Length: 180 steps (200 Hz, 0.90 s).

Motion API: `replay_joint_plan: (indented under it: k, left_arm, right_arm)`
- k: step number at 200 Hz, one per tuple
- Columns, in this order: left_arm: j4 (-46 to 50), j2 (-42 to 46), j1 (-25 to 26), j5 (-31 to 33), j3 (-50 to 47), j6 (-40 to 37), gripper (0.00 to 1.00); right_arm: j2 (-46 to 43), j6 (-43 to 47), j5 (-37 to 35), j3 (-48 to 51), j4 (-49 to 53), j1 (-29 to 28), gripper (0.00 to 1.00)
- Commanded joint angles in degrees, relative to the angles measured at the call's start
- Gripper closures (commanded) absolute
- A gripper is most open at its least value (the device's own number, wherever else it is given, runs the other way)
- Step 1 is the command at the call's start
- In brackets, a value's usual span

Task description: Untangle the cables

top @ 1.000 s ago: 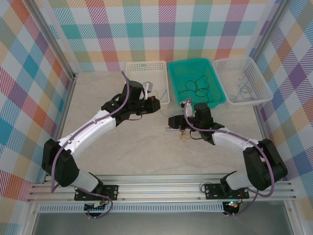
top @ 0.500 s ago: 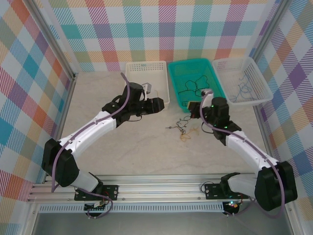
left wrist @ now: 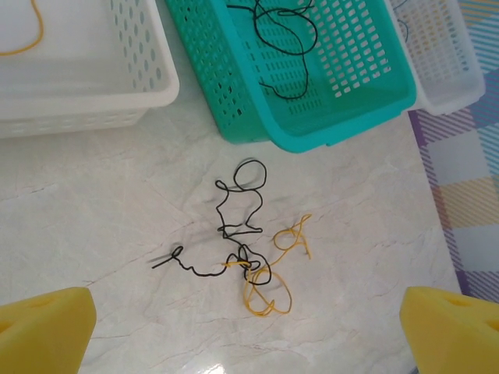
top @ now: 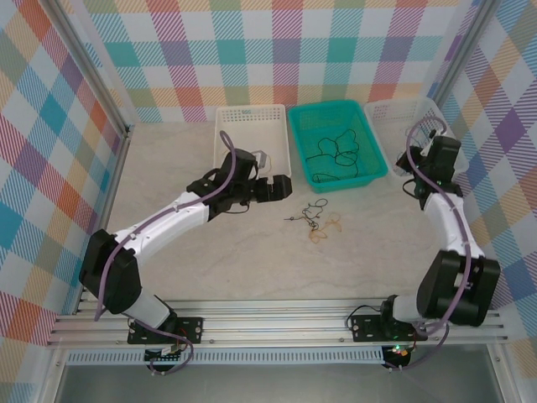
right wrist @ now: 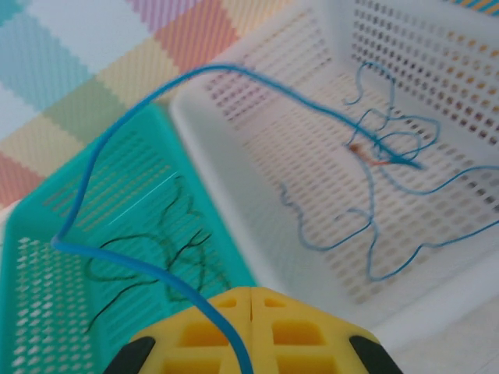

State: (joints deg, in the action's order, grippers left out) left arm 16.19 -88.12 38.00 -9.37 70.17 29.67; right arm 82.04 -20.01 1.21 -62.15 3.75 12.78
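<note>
Left gripper [left wrist: 249, 331] — jaws spread wide, grasping nothing — hangs over the pale marbled table [left wrist: 93, 210]. There a tangle of thin black and orange-tan cables [left wrist: 248, 265] lies near the teal plastic basket [left wrist: 351, 78]. Right gripper [right wrist: 251, 327] is clenched on a thin blue cable [right wrist: 210, 70], which trails into the white mesh basket [right wrist: 257, 140].

In your left wrist view the orange cable [left wrist: 37, 27] of the tangle lies wholly in frame. Your right wrist view is blurred, with the end of the blue cable [right wrist: 156, 273] hidden between the jaws; from above, the right arm [top: 445, 210] covers part of the right basket [top: 393, 107].
</note>
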Motion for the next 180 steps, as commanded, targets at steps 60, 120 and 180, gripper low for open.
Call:
replay_joint_plan:
  k: [60,120,180]
  left_arm:
    - [3.0,-4.7,5.6,4.3,3.6,-5.8,0.00]
    - [-1.5,-16.2,12.5,4.3,9.3,-14.5,0.05]
    - [3.2,-31.5,15.6,5.3,23.5,-16.7,0.43]
  right_arm:
    - [18.2,1.1,-7.0,-22.9,15.9,0.3,0.17]
    - [1.0,-5.5,1.7,-4.4,13.1,-1.0,0.00]
    - [-11.0,-2.7,7.5,4.2,21.8,-1.0,0.00]
